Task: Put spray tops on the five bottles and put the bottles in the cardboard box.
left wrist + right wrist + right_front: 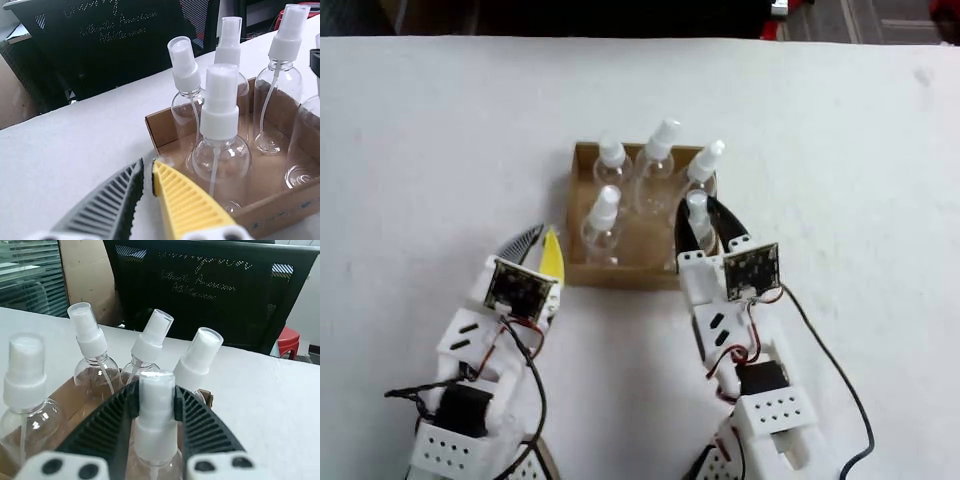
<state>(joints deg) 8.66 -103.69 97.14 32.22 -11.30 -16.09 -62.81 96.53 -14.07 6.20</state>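
Shallow brown cardboard box point(620, 274) set mid white table point(440, 150). Five clear plastic bottles with white spray tops point(658, 150) all capped, all stood upright inside box. One of them, fifth bottle point(156, 415), at near corner of box, clamped at its spray top between black fingers of right gripper point(156, 394). Grey-and-yellow left gripper point(147, 167) nearly closed, nothing held, parked just beside other near corner. Judged remaining: fifth bottle to be released, arm to be drawn clear.

Five spray-topped bottles point(658, 150), one cardboard box point(620, 273), two arms point(470, 345)
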